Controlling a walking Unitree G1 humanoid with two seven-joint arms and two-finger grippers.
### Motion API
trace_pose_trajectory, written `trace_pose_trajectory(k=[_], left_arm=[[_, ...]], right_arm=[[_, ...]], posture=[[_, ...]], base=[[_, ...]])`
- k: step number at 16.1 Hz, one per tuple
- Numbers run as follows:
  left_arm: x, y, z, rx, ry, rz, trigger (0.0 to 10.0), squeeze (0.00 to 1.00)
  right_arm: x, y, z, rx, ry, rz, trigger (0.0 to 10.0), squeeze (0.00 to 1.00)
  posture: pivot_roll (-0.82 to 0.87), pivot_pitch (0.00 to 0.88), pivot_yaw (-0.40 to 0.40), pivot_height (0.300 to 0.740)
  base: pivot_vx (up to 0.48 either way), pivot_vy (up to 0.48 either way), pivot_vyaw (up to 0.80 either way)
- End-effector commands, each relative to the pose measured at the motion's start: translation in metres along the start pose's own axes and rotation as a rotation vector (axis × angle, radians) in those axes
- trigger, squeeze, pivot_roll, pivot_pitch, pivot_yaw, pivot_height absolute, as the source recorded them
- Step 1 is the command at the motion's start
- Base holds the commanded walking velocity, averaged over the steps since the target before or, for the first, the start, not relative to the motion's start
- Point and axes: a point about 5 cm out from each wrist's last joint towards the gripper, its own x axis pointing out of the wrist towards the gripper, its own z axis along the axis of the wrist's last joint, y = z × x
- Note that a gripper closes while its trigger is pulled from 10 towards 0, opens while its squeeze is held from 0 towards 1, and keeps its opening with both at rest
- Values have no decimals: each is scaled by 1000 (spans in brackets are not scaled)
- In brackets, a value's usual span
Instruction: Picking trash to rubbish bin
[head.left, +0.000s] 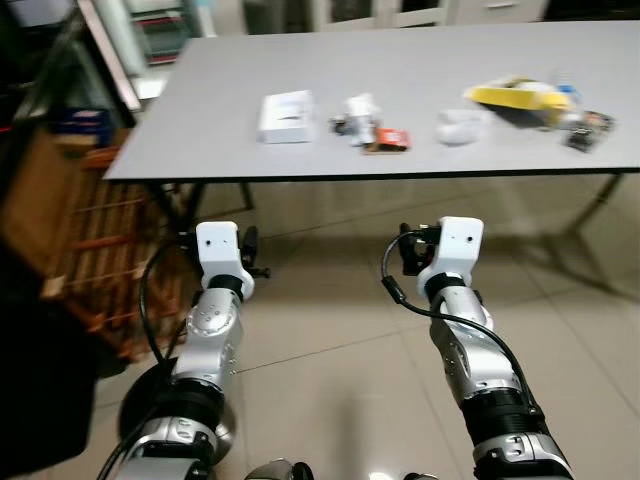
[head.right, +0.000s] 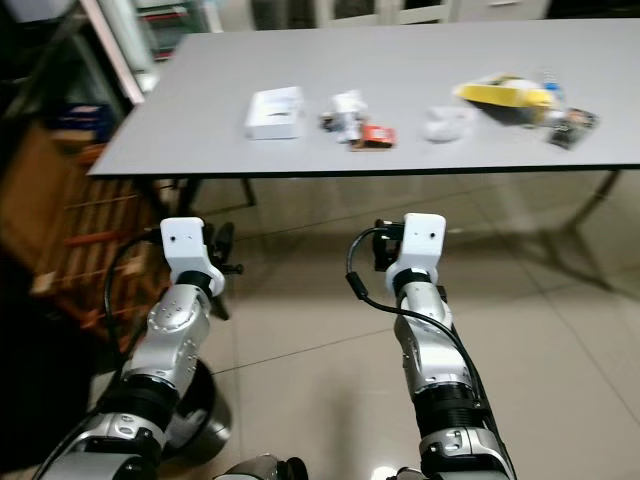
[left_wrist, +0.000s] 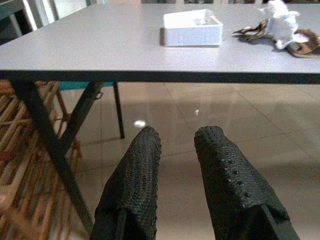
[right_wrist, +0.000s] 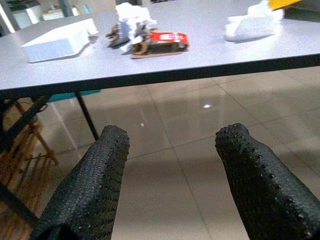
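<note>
The step in hand looks like the approach; both arms are raised short of the grey surface (head.left: 420, 60), nothing picked yet, the left tool (left_wrist: 175, 150) narrowly parted, the right tool (right_wrist: 172, 150) wide and empty; the trash lies in a row: white box (head.left: 286, 116) at 11 o'clock, crumpled wrappers (head.left: 368, 124) at 12, white wad (head.left: 460, 126) and yellow packet (head.left: 515, 95) toward 1. Next, I judge, calls for stepping closer, then raising a tool over the edge onto one piece

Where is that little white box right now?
The white box lies on the grey table, at the left end of the row of litter, just left of the crumpled white wrapper.
</note>
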Motion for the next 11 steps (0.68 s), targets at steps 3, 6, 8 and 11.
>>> trace_pose_trajectory(k=[3, 6, 8, 11], left_arm=[[-2, -9, -5, 42, 28, -57, 10000, 0], [-3, -14, -5, 41, 20, -86, 10000, 0], [-4, -13, -3, 50, 6, -78, 10000, 0], [-1, -10, 0, 66, 6, -56, 10000, 0]], right_arm=[[-2, -5, -2, 6, 5, -23, 10000, 0], [-2, -5, -3, 9, 4, -29, 10000, 0], [-3, -5, -3, 11, 2, -30, 10000, 0], [-3, -5, -3, 12, 1, -29, 10000, 0]], posture=[[-12, 99, 107, 740], [-17, 99, 113, 740], [-20, 98, 114, 740], [-19, 105, 114, 740]], base=[[0, 0, 0], [0, 0, 0], [0, 0, 0], [96, 0, 0]])
